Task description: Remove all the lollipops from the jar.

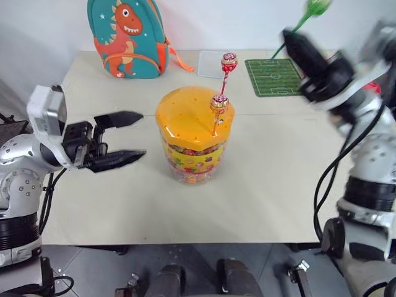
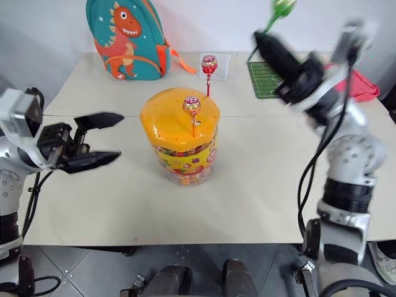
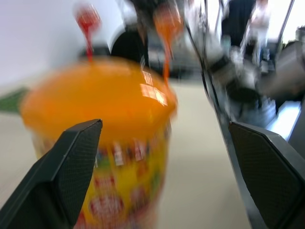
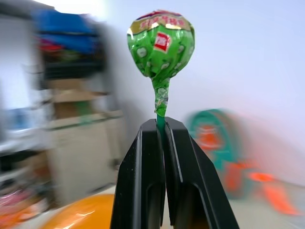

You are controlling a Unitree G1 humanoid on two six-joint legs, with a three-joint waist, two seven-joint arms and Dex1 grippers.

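The jar (image 1: 193, 158), a clear tub of colourful sweets with a domed orange lid (image 1: 182, 114), stands mid-table. Two lollipops rise from the lid: a taller one on a red stick (image 1: 229, 61) and a shorter one on an orange stick (image 1: 219, 101). My right gripper (image 1: 288, 37) is raised at the far right, above the table, shut on the green stick of a third lollipop (image 4: 160, 45) in a green wrapper, clear of the jar. My left gripper (image 1: 141, 133) stands open, level, just left of the jar, its fingers (image 3: 71, 157) apart with the jar ahead of them.
A teal dinosaur backpack (image 1: 127, 37) stands at the table's back left. A green football-pitch mat (image 1: 274, 76) and a small clear tray (image 1: 212, 64) lie at the back right. A red cloth (image 2: 363, 86) shows behind my right arm.
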